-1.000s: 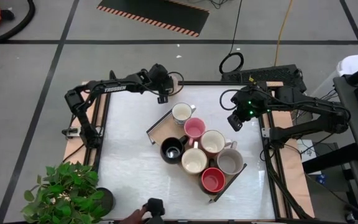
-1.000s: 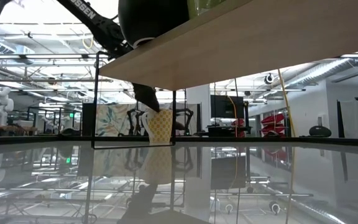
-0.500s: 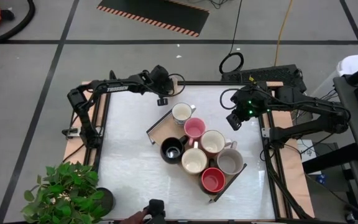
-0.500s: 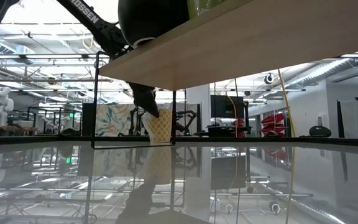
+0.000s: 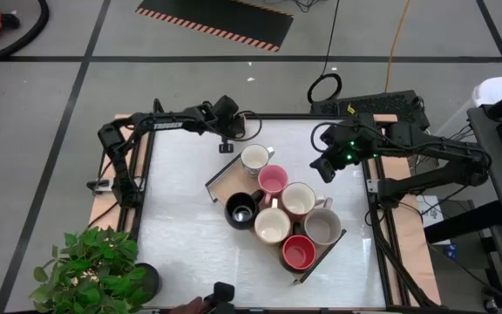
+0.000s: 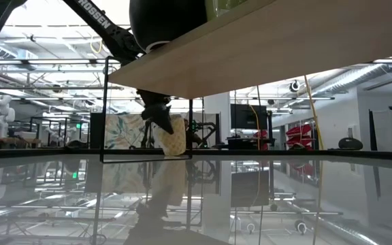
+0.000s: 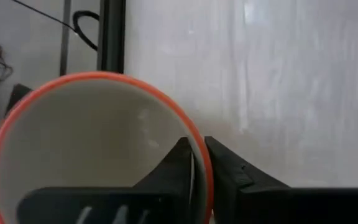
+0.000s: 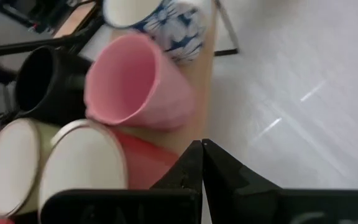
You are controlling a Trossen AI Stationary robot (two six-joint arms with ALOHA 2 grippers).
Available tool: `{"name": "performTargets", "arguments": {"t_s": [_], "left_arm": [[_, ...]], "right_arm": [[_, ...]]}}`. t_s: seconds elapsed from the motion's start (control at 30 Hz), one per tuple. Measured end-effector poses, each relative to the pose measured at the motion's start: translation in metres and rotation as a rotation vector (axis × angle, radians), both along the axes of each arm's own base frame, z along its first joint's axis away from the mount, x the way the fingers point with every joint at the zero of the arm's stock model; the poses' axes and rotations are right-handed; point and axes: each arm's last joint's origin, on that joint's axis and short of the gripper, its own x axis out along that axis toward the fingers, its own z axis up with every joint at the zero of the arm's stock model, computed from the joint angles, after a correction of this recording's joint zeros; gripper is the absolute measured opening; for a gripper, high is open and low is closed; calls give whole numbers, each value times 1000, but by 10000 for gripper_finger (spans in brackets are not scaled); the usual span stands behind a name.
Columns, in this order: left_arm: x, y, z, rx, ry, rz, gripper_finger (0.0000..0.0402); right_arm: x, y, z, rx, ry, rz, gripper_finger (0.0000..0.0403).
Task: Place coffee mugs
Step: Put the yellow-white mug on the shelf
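Seven coffee mugs [image 5: 274, 214] sit on the wooden tray [image 5: 219, 180]; the left claw [image 7: 199, 163] pinches an orange-rimmed mug's [image 7: 98, 146] wall, one placement seemingly left, right claw [image 8: 201, 163] closed empty.

Tray [image 5: 220, 177] lies diagonally mid-table, seven mugs [image 5: 273, 225] on it in two rows. Left gripper [image 5: 227, 138] near the table's far edge, just beside the tray's far end, on a mug [image 7: 92, 149] rim. Right gripper [image 5: 325, 166] right of the tray.

Glossy table [image 5: 181, 235]; wooden tray [image 6: 284, 41], matt.
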Motion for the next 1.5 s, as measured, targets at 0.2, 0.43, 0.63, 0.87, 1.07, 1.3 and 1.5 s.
{"name": "performTargets", "arguments": {"t_s": [0.2, 0.43, 0.63, 0.87, 1.07, 1.3, 1.5], "left_arm": [[2, -5, 9, 87, 16, 8, 25], [-7, -28, 69, 144, -107, 109, 25], [-24, -58, 116, 152, -132, 190, 25], [-34, -96, 160, 69, -188, 208, 25], [-32, -137, 192, 24, -212, 179, 25], [-38, -179, 220, -46, -230, 151, 25], [-55, -200, 233, -119, -178, 237, 25]], "right_arm": [[1, 7, 0, 17, -6, 34, 0], [2, 13, 0, 3, -5, 40, 0], [4, 13, -4, -43, -1, 16, 0], [10, 13, -19, -56, -3, 37, 0], [14, 13, -20, -57, -49, 33, 0], [18, 13, -16, -79, -109, 48, 0], [17, 13, -15, -85, -111, 52, 0]]}}
